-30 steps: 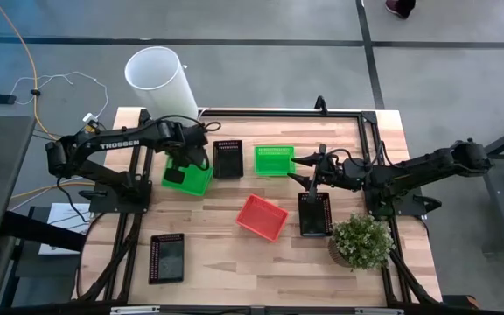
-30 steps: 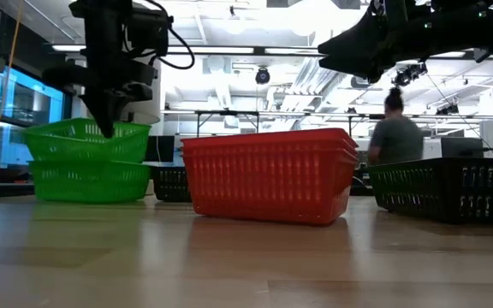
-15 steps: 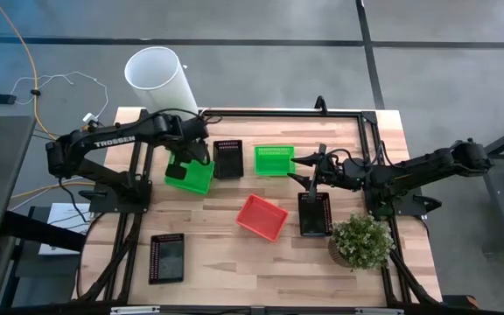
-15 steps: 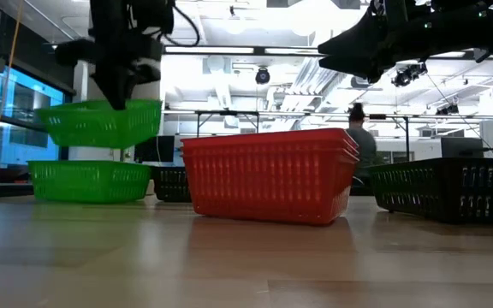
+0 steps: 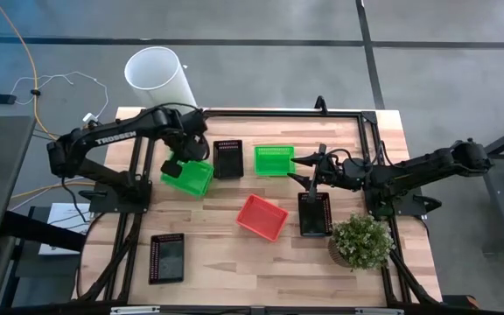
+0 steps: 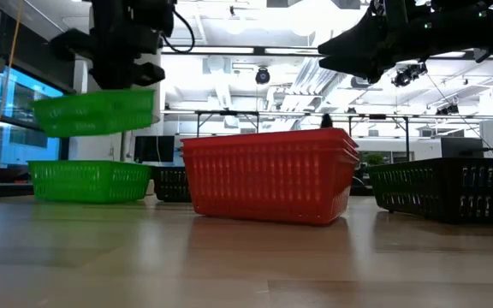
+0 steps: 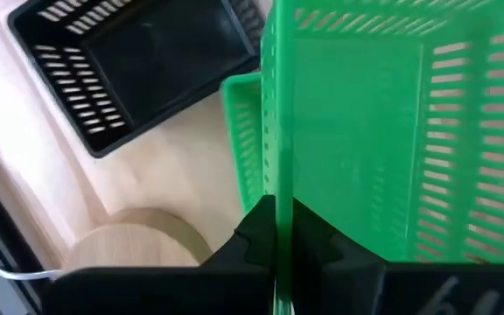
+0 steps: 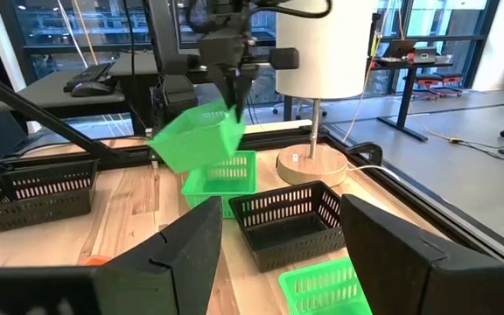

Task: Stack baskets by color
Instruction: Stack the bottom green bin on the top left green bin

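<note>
A green basket (image 6: 94, 112) hangs tilted in the air above a second green basket (image 6: 88, 180) on the table's far left, its rim pinched by the closed left gripper (image 5: 180, 159), whose arm reads "TROSSEN", while the right gripper (image 5: 309, 169) hovers partly open, empty, above a black basket (image 5: 315, 214).

Grey floor (image 5: 261, 22) surrounds the wooden table (image 5: 234, 271); beyond it, large windows (image 8: 77, 26), desks, and bright ceiling lights (image 6: 315, 17).
</note>
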Motion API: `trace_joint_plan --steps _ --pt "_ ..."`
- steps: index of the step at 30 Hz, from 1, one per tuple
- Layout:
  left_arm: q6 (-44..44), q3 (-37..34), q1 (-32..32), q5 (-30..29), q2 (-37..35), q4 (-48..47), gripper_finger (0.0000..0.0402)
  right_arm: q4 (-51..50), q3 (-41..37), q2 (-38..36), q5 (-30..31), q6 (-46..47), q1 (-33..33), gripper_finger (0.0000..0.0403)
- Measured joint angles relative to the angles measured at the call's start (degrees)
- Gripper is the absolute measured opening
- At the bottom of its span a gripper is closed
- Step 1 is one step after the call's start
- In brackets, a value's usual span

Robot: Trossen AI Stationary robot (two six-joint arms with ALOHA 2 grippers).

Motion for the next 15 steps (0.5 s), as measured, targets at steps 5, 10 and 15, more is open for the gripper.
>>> trace_joint_plan --steps 5,10,15 --pt "0.5 0.0 2.3 1.3 2.5 1.0 0.0 0.0 0.0 0.0 0.0 -0.1 0.0 0.022" --pt "0.9 0.0 3.1 1.4 5.9 0.9 0.0 -0.2 0.0 0.0 0.0 -0.2 0.0 0.022" --pt "1.6 0.0 3.5 0.9 8.2 0.9 0.0 -0.7 0.0 0.0 0.0 -0.2 -0.1 0.022"
